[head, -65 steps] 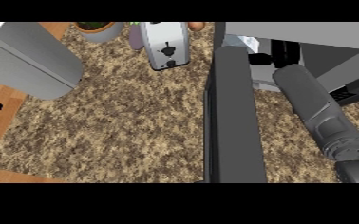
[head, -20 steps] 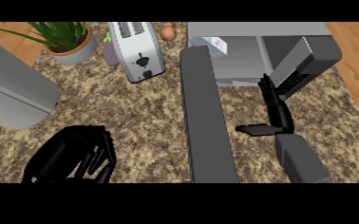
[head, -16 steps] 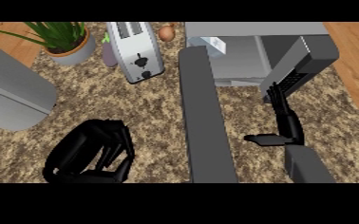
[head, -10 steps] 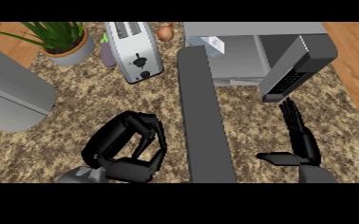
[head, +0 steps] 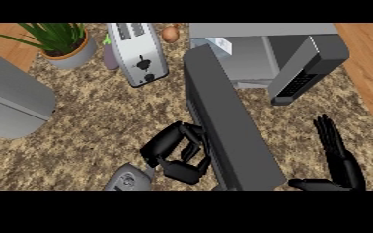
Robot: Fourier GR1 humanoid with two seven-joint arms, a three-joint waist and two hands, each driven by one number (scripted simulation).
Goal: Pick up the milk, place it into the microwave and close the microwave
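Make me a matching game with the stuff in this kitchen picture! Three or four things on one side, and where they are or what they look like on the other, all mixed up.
Things:
1. plant
2. toaster
3. microwave door
4. right hand

Descriptions:
A. swung open over the counter
B. silver, with slots on top
C. green leaves in a pot at the far left
D. open, fingers straight, at the lower right

Pairs: 1-C, 2-B, 3-A, 4-D
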